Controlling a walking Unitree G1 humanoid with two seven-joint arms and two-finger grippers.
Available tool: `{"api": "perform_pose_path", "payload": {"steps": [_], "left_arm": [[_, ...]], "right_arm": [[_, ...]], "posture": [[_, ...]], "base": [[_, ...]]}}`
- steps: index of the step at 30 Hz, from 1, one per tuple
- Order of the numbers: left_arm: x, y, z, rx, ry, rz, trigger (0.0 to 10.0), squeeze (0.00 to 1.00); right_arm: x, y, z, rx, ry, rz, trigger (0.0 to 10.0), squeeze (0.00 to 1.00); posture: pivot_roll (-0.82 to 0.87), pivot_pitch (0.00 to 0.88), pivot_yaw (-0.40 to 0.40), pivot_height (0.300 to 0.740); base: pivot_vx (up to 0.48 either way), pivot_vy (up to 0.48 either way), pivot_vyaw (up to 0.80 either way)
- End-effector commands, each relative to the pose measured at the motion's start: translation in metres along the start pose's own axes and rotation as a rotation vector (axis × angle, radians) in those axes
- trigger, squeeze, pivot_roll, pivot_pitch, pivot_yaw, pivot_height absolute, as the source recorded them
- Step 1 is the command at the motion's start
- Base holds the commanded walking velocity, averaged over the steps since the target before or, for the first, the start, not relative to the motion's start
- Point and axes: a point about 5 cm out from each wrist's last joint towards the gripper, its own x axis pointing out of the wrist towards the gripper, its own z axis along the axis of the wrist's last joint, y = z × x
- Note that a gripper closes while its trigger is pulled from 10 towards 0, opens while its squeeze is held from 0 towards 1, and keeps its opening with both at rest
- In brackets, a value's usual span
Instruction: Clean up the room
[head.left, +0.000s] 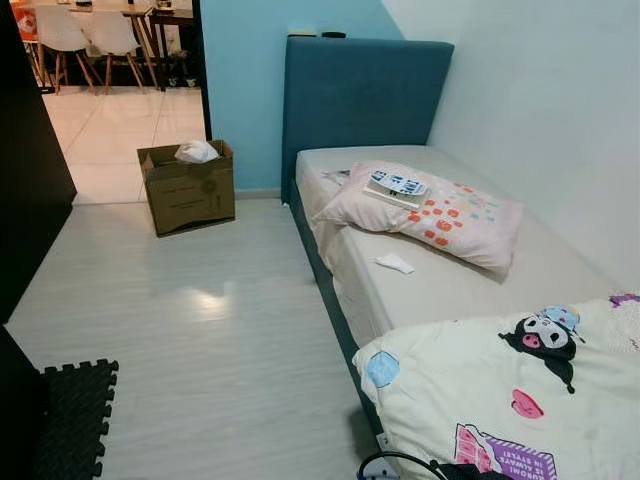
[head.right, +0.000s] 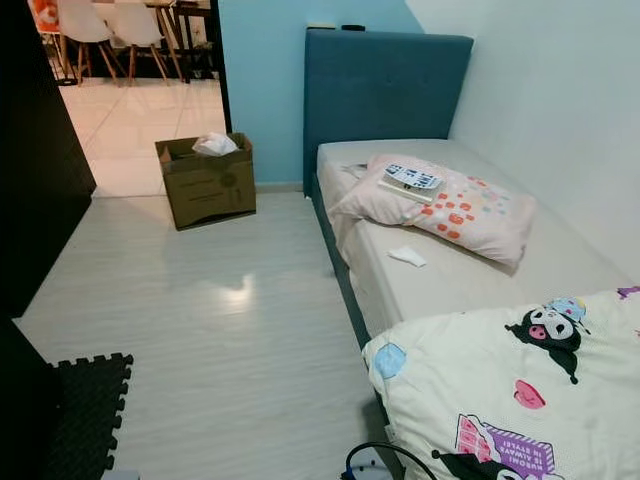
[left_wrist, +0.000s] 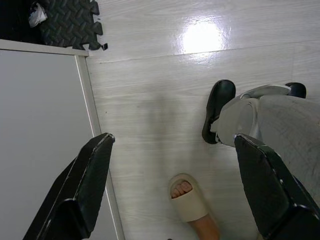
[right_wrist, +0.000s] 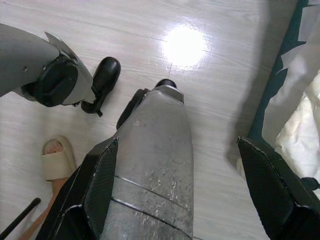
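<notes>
1 tissue (head.left: 394, 263) on bed (head.left: 450, 285), 6 o'clock of 1 pillow (head.left: 425, 212). 1 box (head.left: 187, 186) at 9 o'clock, 1 wad (head.left: 196, 152) inside. L pincer (left_wrist: 175, 187), R pincer (right_wrist: 175, 185): both spread, empty, above floor (head.left: 220, 330).

The blanket's (head.left: 500, 400) purple label lettering is illegible.
</notes>
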Motion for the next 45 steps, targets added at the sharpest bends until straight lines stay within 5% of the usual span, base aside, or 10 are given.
{"api": "perform_pose_path", "payload": {"steps": [1,24,32,45], "left_arm": [[0.0,-0.002,0.002,-0.004,0.005,-0.006,10.0,0.0],[0.001,-0.003,0.004,0.007,0.003,-0.017,10.0,0.0],[0.001,-0.005,0.003,0.01,0.003,-0.022,10.0,0.0],[0.001,-0.008,0.005,0.022,-0.001,-0.028,10.0,0.0]], "right_arm": [[-0.001,-0.002,0.003,0.014,-0.009,-0.003,10.0,0.0],[-0.001,-0.007,0.002,0.019,-0.012,-0.067,10.0,0.0],[-0.001,-0.009,0.005,0.042,-0.02,-0.089,10.0,0.0],[-0.002,-0.013,0.022,0.033,-0.086,-0.124,10.0,0.0]], "posture": [[0.02,0.0,-0.108,0.74],[0.03,0.0,-0.103,0.74],[0.02,0.0,-0.104,0.74],[0.02,0.0,-0.102,0.74]], "base": [[0.334,0.0,0.0],[0.325,0.0,0.2],[0.318,0.0,-0.77],[0.32,0.0,0.0]]}}
